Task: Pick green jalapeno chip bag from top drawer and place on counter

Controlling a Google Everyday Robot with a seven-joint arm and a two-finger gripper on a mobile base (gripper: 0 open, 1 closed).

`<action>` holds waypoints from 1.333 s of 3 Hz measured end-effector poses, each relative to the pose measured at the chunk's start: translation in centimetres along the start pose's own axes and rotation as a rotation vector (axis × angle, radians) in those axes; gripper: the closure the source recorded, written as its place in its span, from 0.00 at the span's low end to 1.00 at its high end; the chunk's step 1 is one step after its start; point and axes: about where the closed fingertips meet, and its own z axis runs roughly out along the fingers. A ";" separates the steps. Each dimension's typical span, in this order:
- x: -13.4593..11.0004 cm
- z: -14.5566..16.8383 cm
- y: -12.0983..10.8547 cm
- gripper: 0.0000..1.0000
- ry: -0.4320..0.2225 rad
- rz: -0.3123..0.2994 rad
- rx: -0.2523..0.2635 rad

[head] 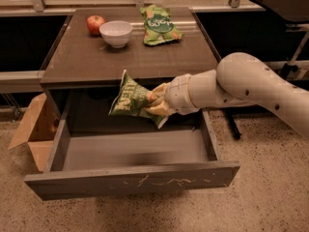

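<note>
The green jalapeno chip bag (129, 99) is dark green with white block letters and hangs in the air above the open top drawer (130, 180), level with the counter's front edge. My gripper (155, 104) is shut on the bag's right end, with the white arm reaching in from the right. The drawer stands pulled out and its floor shows bare. The counter (96, 57) is the dark brown tabletop just behind and above the bag.
On the counter stand a red apple (95, 23), a white bowl (116, 33) and a lighter green bag with a round logo (159, 24). An open cardboard box (34, 129) lies on the floor left of the drawer. A black table (285, 4) stands at the right.
</note>
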 end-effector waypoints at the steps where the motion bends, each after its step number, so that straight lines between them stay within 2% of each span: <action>1: -0.2 -0.1 -0.3 1.00 -0.003 -0.006 0.010; 2: -1.4 -2.5 -3.7 1.00 0.001 -0.042 0.080; 3: -3.0 -5.8 -9.3 1.00 0.023 -0.095 0.158; 4: -2.8 -7.4 -14.6 1.00 0.037 -0.100 0.195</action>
